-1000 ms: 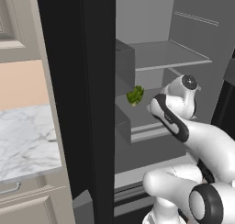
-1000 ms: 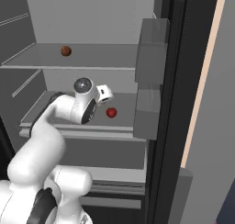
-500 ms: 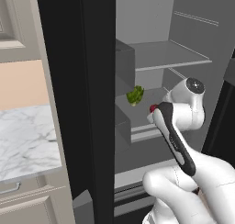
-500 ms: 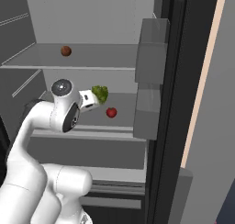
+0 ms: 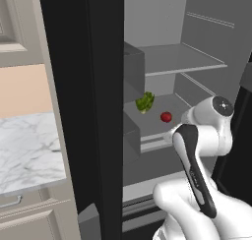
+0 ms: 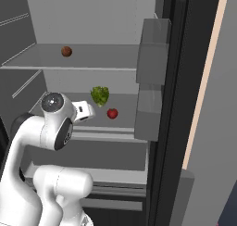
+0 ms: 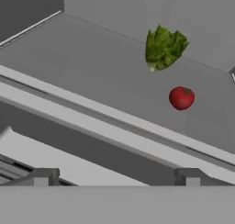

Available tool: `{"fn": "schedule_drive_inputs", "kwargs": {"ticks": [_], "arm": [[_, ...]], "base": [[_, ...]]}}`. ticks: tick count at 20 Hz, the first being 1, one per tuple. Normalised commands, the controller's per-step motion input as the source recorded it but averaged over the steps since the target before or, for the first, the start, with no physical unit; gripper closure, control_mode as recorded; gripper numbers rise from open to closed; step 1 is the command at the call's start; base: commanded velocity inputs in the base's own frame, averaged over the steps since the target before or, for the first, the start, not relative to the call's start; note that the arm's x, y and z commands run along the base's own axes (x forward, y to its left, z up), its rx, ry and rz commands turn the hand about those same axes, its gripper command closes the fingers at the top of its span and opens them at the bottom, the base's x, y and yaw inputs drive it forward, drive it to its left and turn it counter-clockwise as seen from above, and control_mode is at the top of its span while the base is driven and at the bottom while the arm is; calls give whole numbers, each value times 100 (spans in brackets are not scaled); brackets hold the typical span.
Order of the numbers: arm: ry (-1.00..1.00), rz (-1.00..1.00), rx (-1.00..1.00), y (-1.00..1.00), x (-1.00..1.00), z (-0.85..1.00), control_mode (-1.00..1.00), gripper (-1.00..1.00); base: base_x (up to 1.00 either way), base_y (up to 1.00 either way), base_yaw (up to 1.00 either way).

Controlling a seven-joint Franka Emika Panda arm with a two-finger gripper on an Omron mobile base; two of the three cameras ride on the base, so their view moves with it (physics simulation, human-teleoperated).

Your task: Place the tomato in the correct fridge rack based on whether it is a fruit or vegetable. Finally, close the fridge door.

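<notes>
The tomato (image 7: 181, 98) lies on the fridge rack (image 7: 92, 87) just in front of the lettuce (image 7: 163, 47); the claw (image 7: 115, 177) hangs wide and empty before the rack's front lip

light: flat, even | shadows: faint | focus: slightly soft render

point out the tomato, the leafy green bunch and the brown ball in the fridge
tomato (image 7: 181, 98), hand view, middle of its red skin
leafy green bunch (image 7: 163, 47), hand view, centre of the leaves
brown ball (image 6: 66, 51), right base view, its centre
</notes>
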Motion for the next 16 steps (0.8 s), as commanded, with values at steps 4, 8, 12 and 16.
{"fn": "schedule_drive_inputs", "kwargs": {"ticks": [4,8,12,16], "arm": [[0,-3,0,0,0,4,-100,-100],[0,-1,0,0,5,0,-100,-100],[0,0,0,0,1,0,100,-100],[0,0,0,0,0,0,100,-100]], "base": [[0,0,0],[0,0,0],[-7,-2,0],[-64,-12,0]]}}
